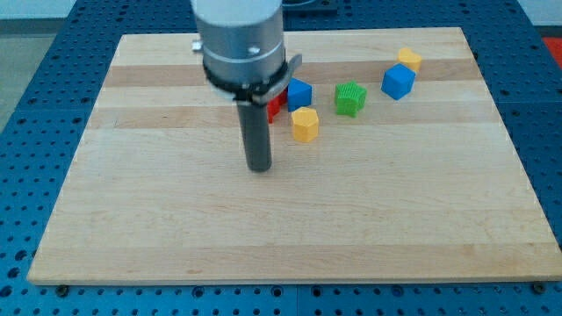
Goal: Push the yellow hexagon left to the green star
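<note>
The yellow hexagon (305, 125) sits on the wooden board near the middle, a little above centre. The green star (349, 98) lies up and to the right of it, a small gap apart. My tip (259, 167) rests on the board to the lower left of the yellow hexagon, about a block's width away and not touching it. The rod rises from the tip into the grey arm housing (241, 44) at the view's top.
A blue block (299, 92) sits just above the yellow hexagon, with a red block (276, 106) partly hidden behind the rod. At the upper right are a blue cube (398, 82) and a yellow block (408, 60). The wooden board (176, 228) lies on a blue perforated table.
</note>
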Available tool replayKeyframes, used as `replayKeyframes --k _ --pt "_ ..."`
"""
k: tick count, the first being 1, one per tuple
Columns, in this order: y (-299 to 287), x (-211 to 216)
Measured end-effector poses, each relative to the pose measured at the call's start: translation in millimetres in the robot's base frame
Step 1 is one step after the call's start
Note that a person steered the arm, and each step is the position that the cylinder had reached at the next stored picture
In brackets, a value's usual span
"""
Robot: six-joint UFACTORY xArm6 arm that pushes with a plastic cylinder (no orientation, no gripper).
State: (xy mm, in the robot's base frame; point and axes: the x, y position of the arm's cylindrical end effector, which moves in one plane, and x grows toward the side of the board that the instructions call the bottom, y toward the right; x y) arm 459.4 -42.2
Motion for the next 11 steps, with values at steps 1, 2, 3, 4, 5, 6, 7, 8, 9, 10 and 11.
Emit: replayKeyframes --k 1,2,3,4,5,6,7,8,9,10,11 --pt "0.1 -2.3" --pt "10.3 -6.5" --pt "36.4 -35.0" --pt "40.1 -36.2" --pt "47.0 -36.7" --pt "70.1 -45.5" --pt "95.4 -58.3" --pt "117.3 -69.5" --pt "133.1 -80.1" --pt "138.8 -84.6" --pt "138.8 -90.7"
